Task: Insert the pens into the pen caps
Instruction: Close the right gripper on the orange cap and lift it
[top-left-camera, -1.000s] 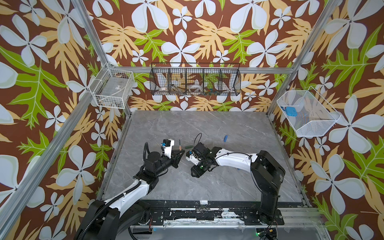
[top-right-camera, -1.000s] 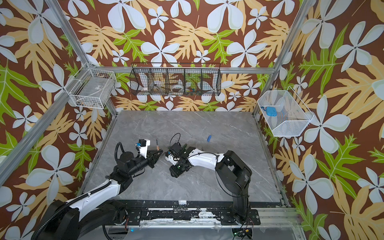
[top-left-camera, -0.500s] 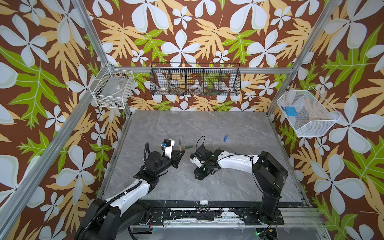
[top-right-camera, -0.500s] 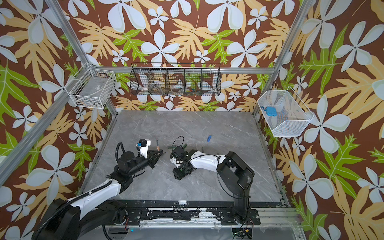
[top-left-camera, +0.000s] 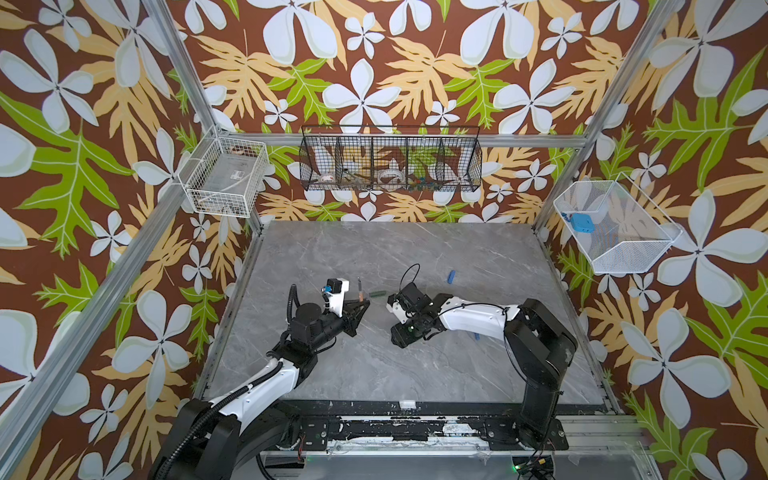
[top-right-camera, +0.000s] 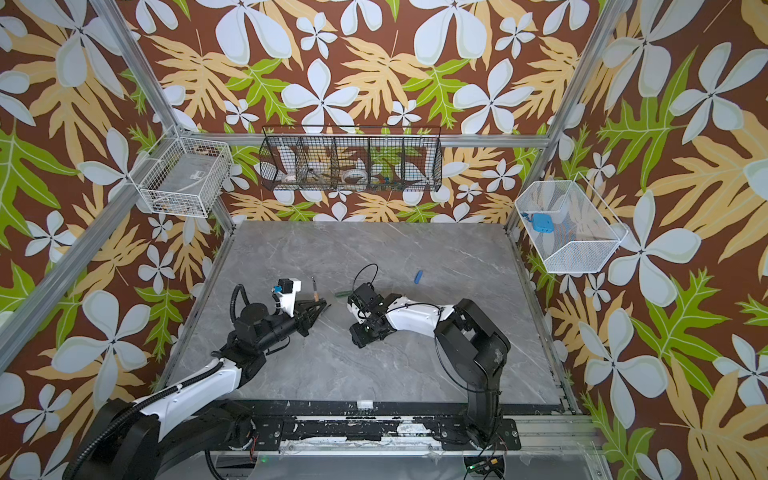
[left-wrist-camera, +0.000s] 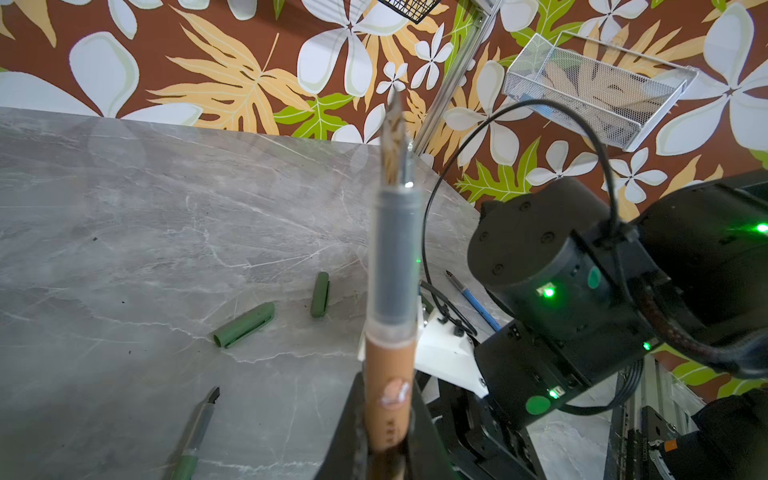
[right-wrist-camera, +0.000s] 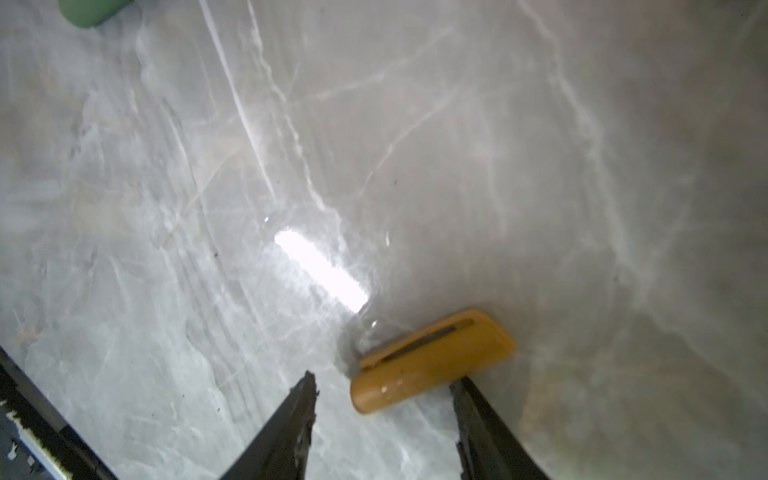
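Observation:
My left gripper (left-wrist-camera: 384, 446) is shut on the orange-brown pen (left-wrist-camera: 390, 332), which stands tip up in both top views (top-left-camera: 360, 291) (top-right-camera: 315, 291). My right gripper (right-wrist-camera: 384, 378) is open, pointing down at the table, with the orange-brown pen cap (right-wrist-camera: 432, 359) lying flat just ahead of its fingertips and apart from them. Two dark green pen caps (left-wrist-camera: 245, 324) (left-wrist-camera: 320, 294) and a green pen (left-wrist-camera: 195, 432) lie on the table. A blue pen (left-wrist-camera: 473, 301) lies partly under the right arm. The blue pen cap (top-left-camera: 451, 275) lies farther back.
A black wire basket (top-left-camera: 390, 160) hangs on the back wall. A white wire basket (top-left-camera: 226, 183) is mounted at the left and a white mesh basket (top-left-camera: 615, 232) at the right. The right arm's wrist (top-left-camera: 411, 309) is close to the left gripper (top-left-camera: 360, 306).
The right wrist has shifted a little to the right and toward the back. The left arm holds the orange-brown pen as before.

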